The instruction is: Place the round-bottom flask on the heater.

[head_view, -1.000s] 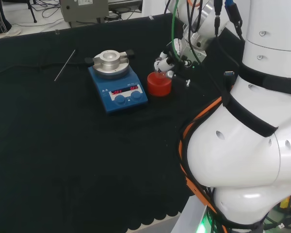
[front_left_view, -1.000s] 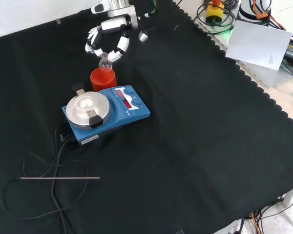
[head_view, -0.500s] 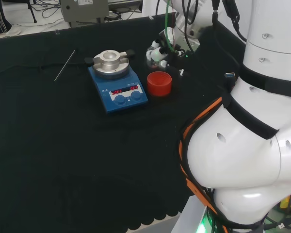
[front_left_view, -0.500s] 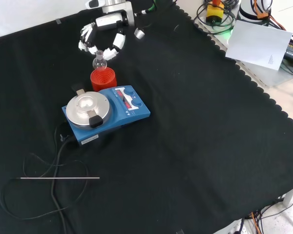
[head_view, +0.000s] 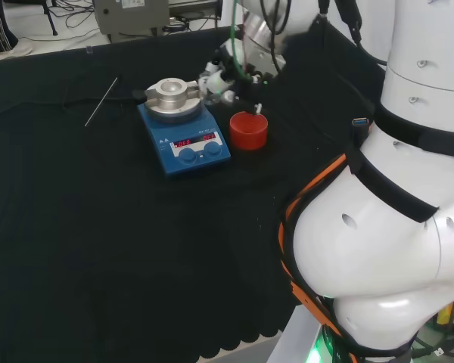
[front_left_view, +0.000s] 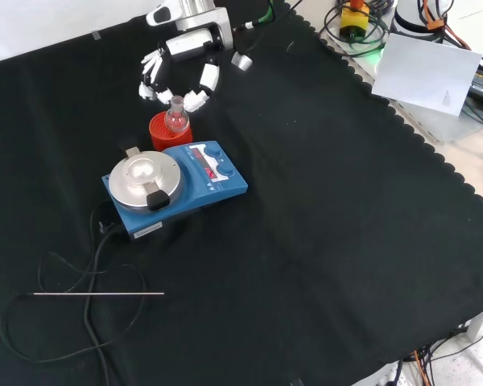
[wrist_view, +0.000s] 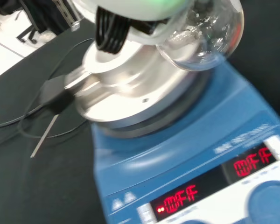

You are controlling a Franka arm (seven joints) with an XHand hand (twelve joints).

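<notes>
Hand [front_left_view: 179, 71]: fingers curled round the neck of the flask, carrying it clear of the bench; in the front view it comes in from the top, above the stand
Flask [front_left_view: 176, 118]: clear glass, round bulb hanging downward from the fingers, neck up; in the front view it overlaps the stand; in the head view [head_view: 212, 82] it hangs just right of the heater's metal top; in the wrist view [wrist_view: 203, 32] the bulb shows large against the metal block's edge, and whether it touches I cannot tell
Heater [front_left_view: 177, 186]: blue box with a round silver block on top, two blue knobs and red displays on its sloping face; a black cable runs from it across the cloth
Stand [front_left_view: 163, 129]: red ribbed ring on the cloth, just beside the heater, on its far side in the front view and to its right in the head view [head_view: 248, 130]
Rod [front_left_view: 98, 293]: thin metal rod lying flat on the cloth, well apart from the heater, among loops of the cable
Cloth [front_left_view: 322, 241]: black, covers the bench
</notes>
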